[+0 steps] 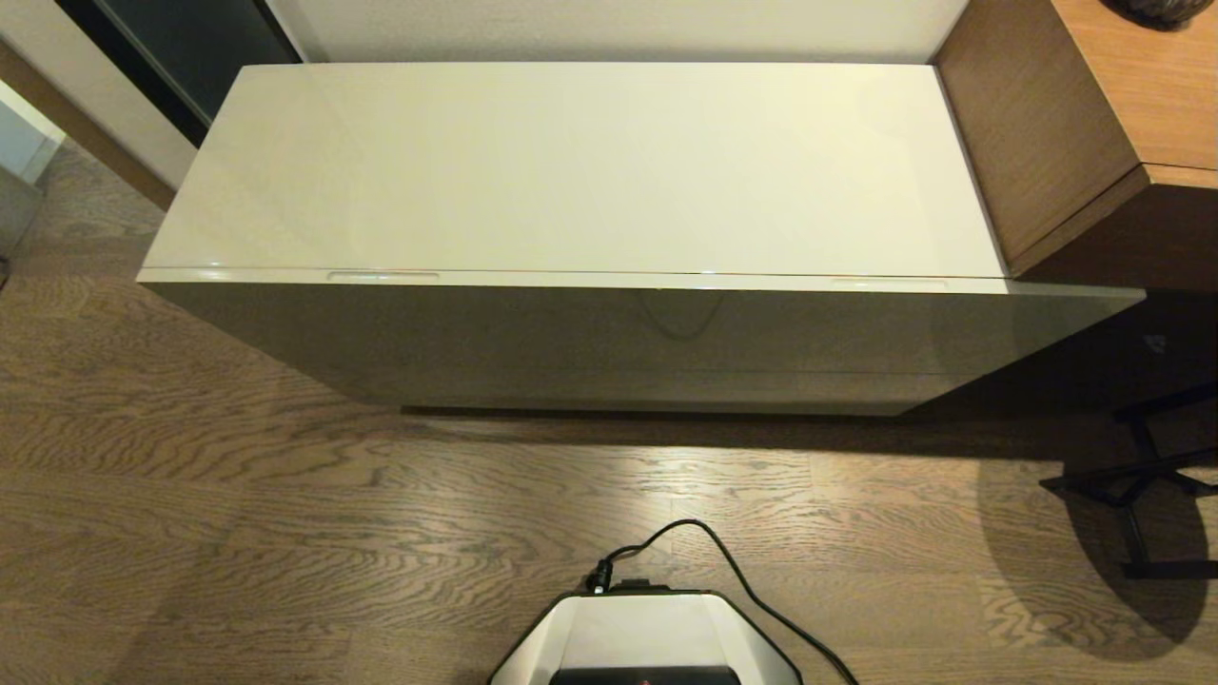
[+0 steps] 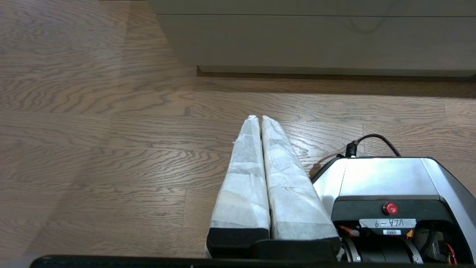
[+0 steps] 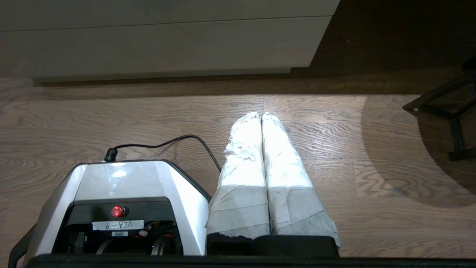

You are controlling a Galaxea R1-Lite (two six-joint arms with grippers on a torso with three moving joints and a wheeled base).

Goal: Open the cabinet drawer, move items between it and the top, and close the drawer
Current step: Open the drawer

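Observation:
The low cabinet stands before me with its glossy cream-white top (image 1: 590, 162) bare. The cabinet drawer (image 1: 618, 328) is pushed in, its rim showing two long oval recesses, one on the left (image 1: 383, 277) and one on the right (image 1: 890, 283). The items are out of view. My left gripper (image 2: 259, 118) hangs low over the floor beside my base, its white-wrapped fingers pressed together and holding nothing. My right gripper (image 3: 261, 114) hangs the same way on the other side, shut and empty. Neither arm shows in the head view.
A brown wooden desk (image 1: 1094, 124) butts against the cabinet's right end. A black metal stand (image 1: 1142, 495) sits on the floor at the right. My base (image 1: 647, 633) with its black cable (image 1: 723, 561) is on the wood floor in front of the cabinet.

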